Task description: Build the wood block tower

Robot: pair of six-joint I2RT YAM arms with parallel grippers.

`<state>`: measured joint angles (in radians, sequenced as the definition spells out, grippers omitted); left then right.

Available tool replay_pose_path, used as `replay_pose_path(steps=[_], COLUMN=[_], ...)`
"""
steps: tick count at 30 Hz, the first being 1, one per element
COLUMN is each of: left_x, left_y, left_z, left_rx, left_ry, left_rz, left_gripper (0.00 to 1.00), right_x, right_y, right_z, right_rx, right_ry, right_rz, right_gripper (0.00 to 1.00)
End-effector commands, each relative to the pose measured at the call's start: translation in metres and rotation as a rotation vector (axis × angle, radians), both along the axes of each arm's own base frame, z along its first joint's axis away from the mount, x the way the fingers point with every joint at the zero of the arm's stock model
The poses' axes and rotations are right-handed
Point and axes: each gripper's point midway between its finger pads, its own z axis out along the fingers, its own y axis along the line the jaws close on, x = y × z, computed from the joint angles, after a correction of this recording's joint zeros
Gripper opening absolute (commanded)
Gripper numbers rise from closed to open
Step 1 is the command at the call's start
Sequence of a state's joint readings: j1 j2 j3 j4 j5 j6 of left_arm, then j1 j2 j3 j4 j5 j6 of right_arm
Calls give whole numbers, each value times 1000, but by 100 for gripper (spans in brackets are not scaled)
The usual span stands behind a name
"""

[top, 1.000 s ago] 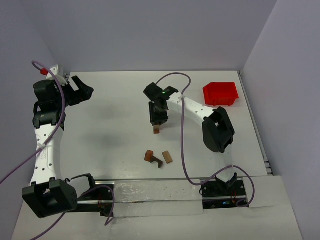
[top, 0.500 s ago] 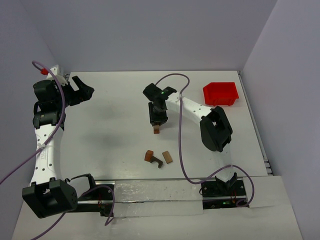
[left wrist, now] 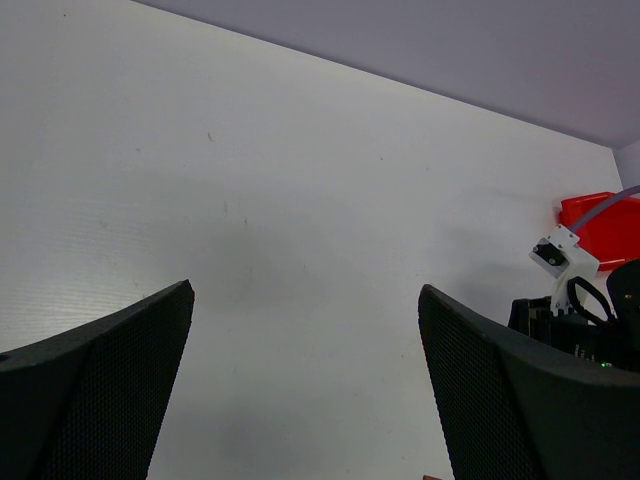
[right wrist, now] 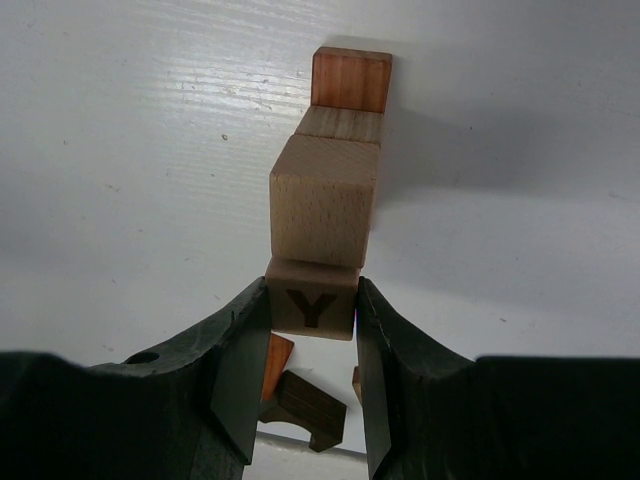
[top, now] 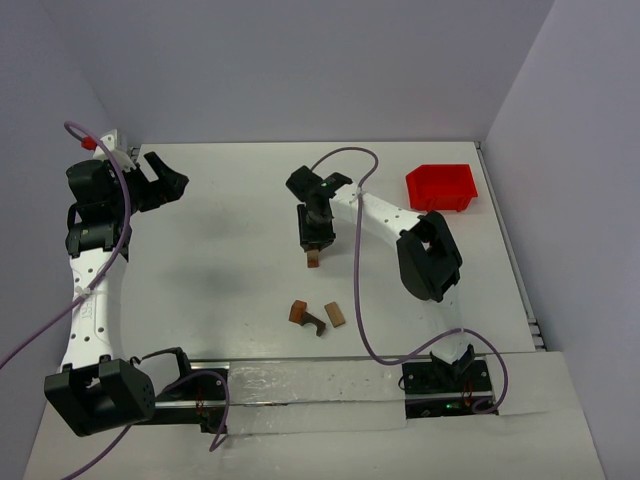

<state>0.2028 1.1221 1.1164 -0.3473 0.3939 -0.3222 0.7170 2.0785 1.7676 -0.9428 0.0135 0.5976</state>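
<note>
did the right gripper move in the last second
No. The right gripper keeps its place relative to the red bin, shut on the Y block; only the arm's elbow drifted slightly left.

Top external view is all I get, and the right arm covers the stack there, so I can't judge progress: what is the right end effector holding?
Observer: The right end effector is shut on a tan block marked Y, topmost on the tower.
Operator: How many blocks under it?
Observer: Three show: a tan cube, another tan piece, then a reddish-brown base block.
Operator: Is the left arm carrying anything?
Observer: No, the left end effector is open and empty.
</note>
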Motion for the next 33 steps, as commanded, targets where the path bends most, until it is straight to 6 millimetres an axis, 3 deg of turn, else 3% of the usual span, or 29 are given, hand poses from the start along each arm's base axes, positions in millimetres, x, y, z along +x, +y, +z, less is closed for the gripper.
replay_pose_path(steps=[1, 14, 33], left_x=[1, 0, 0], left_y=[-2, -3, -3], left_z=[15, 15, 14], left_rx=[13, 15, 13], left_ry=[-64, -67, -66], left_rz=[-17, -21, -25], left_gripper=[99, 99, 99], right_x=[12, 13, 13], right_y=[1, -1, 2], right_z=[11, 9, 8], right_rx=[16, 14, 21], right_ry=[-26, -20, -15], right_rz=[-20, -18, -13], right_gripper=[16, 26, 28])
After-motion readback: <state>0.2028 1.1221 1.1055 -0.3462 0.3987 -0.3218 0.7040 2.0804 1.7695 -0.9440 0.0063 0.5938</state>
